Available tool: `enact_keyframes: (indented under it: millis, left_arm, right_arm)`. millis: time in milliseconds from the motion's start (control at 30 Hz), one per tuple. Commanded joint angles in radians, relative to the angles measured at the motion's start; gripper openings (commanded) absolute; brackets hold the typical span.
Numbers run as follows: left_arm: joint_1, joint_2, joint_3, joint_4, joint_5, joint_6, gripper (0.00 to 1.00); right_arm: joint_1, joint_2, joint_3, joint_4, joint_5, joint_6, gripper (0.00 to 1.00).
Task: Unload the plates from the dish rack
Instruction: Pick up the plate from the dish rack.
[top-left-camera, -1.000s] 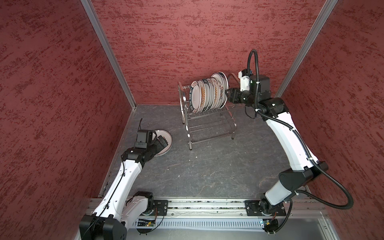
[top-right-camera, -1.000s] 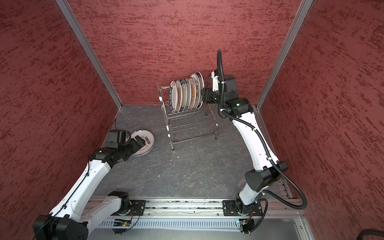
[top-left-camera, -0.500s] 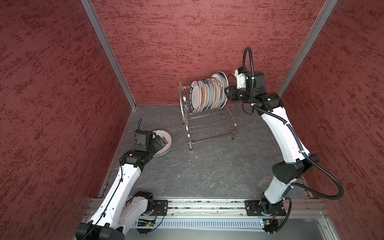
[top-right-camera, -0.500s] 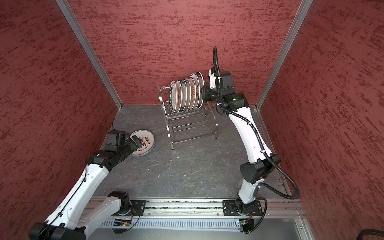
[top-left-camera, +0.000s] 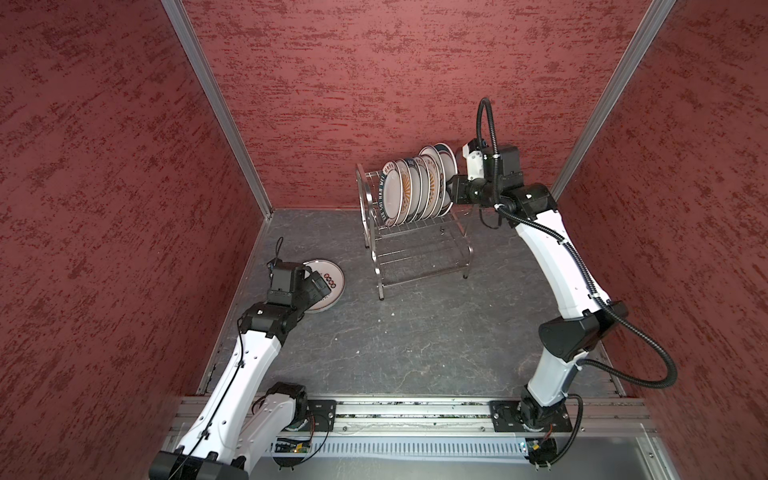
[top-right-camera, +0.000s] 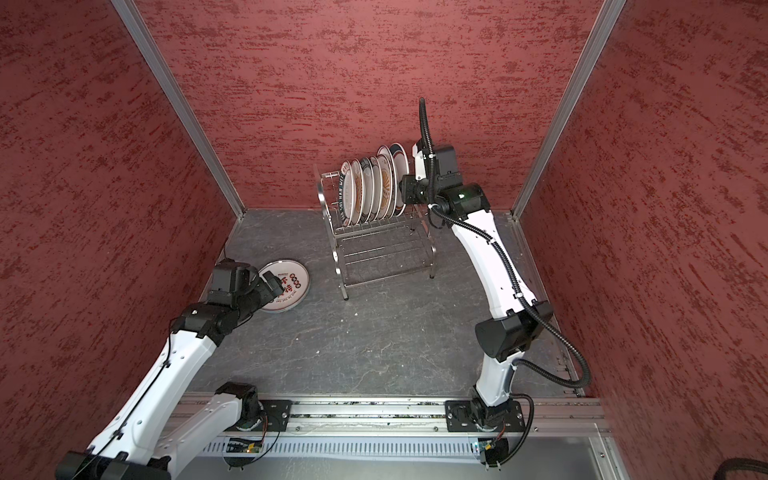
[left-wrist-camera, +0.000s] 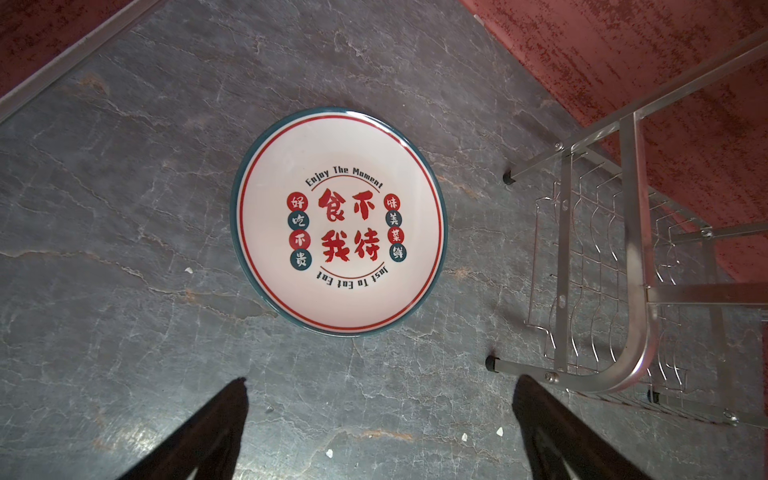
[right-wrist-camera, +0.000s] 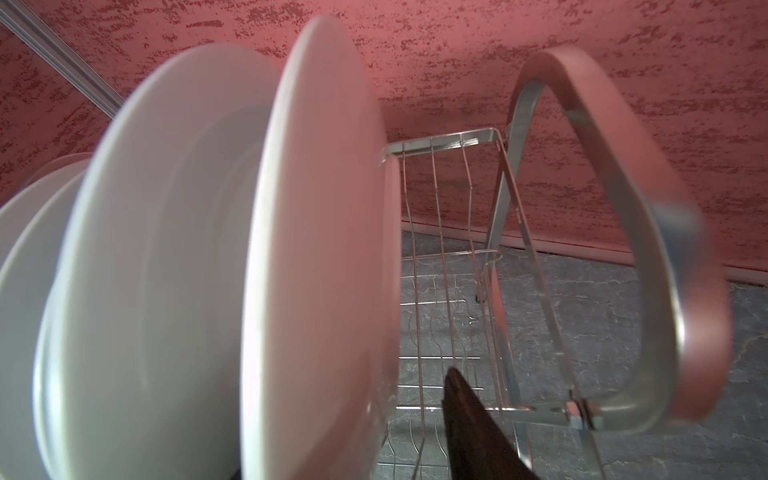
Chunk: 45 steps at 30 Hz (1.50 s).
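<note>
Shiny two-tier steel wire dish rack (top-left-camera: 422, 255) stands upper centre in both top views. A row of round white printed plates (top-left-camera: 409, 189) sits on edge in its top tier.

Right gripper (top-left-camera: 452, 192) is at the row's right end. One dark finger (right-wrist-camera: 469, 424) lies beside the end plate (right-wrist-camera: 316, 249), apparently straddling its rim; the other finger is hidden, so the grip cannot be told.

Left gripper (left-wrist-camera: 381, 379), spread wide and empty, hovers over the grey stone-look table (left-wrist-camera: 124, 208) near a flat plate (left-wrist-camera: 338, 220) with red characters.
</note>
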Motion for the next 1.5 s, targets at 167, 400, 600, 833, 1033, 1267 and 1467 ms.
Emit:
enact_keyframes:
  millis: [167,400,600,833,1033,1267,1467]
  left_arm:
    - [-0.033,0.019,0.001,-0.007,-0.041,0.029,0.99]
    - [-0.062,-0.016,-0.030,0.003,-0.119,0.007,0.99]
    - [-0.060,-0.005,-0.038,0.021,-0.108,-0.013,0.99]
    - [-0.060,0.022,-0.020,0.003,-0.124,-0.037,0.99]
    - [-0.060,0.002,-0.045,0.039,-0.123,-0.036,0.99]
    - [-0.054,-0.005,-0.040,0.029,-0.124,-0.047,0.99]
    - [-0.034,0.007,-0.029,0.007,-0.085,-0.049,0.99]
  right_arm:
    - [0.016,0.023,0.012,-0.024,0.031,0.006,0.45]
    - [0.027,0.020,0.009,-0.021,0.048,0.017,0.41]
    - [0.029,0.014,0.010,-0.018,0.065,0.019,0.36]
    - [0.028,0.003,-0.009,0.012,0.072,0.015,0.32]
    - [0.031,-0.009,-0.021,0.024,0.080,0.020,0.29]
    - [0.038,-0.020,-0.023,0.029,0.092,0.015,0.21]
    - [0.047,-0.028,-0.022,0.036,0.106,0.014,0.20]
